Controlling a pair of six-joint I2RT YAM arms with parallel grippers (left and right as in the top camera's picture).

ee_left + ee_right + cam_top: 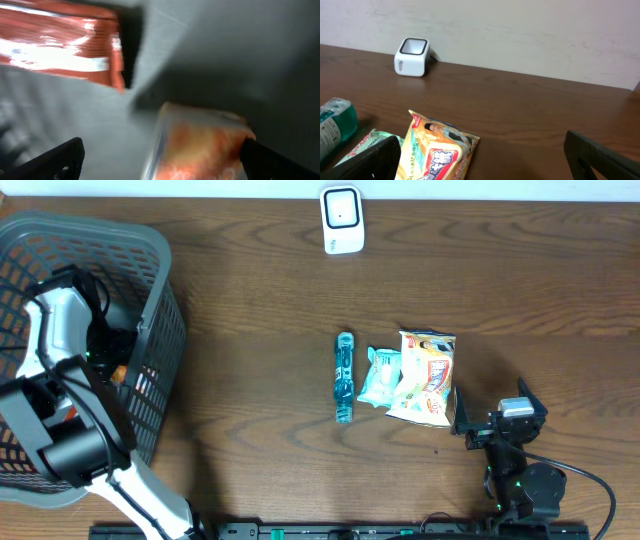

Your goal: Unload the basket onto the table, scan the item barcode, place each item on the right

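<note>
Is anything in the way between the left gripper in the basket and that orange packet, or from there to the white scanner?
Nothing visible separates the left gripper from the orange packet below it; a red packet lies aside. Toward the scanner, only the basket wall intervenes.

Orange packet (200,145) lies in basket (160,310) — scanner (341,220) upright.

Colourful print on the yellow snack bag (437,150), with large bold characters on a red panel.
</note>
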